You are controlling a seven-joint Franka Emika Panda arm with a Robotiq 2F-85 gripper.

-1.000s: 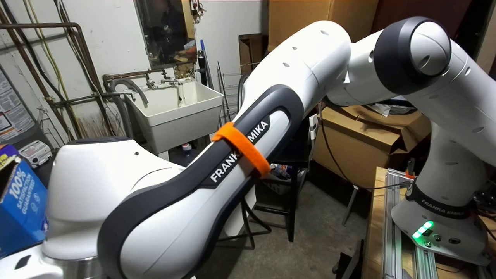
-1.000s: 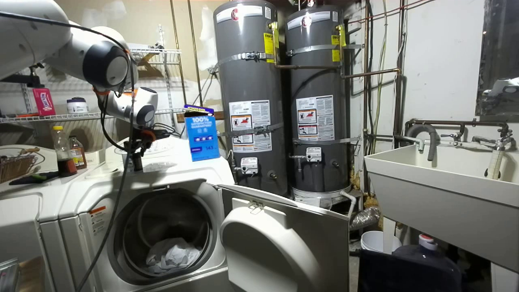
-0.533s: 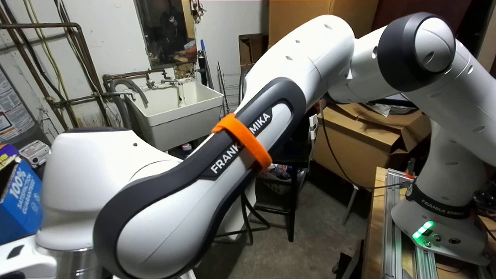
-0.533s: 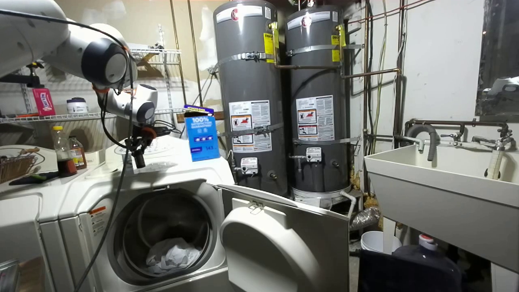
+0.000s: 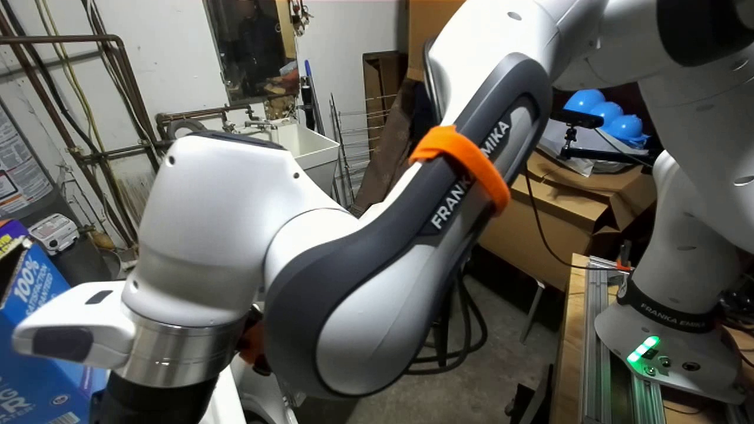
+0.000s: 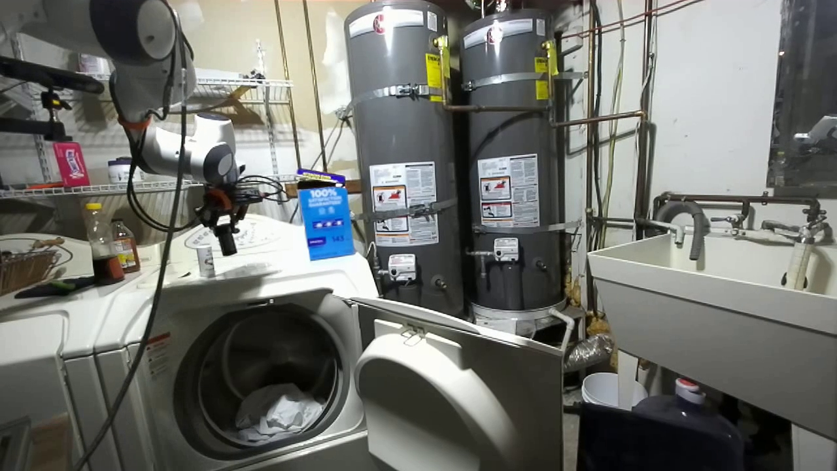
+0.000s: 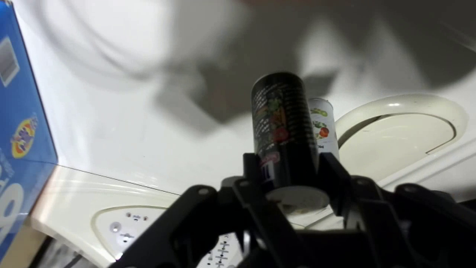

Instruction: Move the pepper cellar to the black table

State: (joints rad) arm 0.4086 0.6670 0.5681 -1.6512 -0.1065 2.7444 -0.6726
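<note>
We judge the grasp and lift done: our end effector (image 7: 291, 169) pinches the pepper cellar (image 7: 279, 119), holding it above the white laundry machine (image 6: 346, 275), near a white shaker (image 6: 205, 261). The carry and the setting down are left to us. Where the black desk stands we cannot say for sure; the arm (image 5: 383, 253) may hide it in an exterior view.

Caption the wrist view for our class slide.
The gripper holds a black pepper cellar over a white machine top; a white canister shows behind.
</note>
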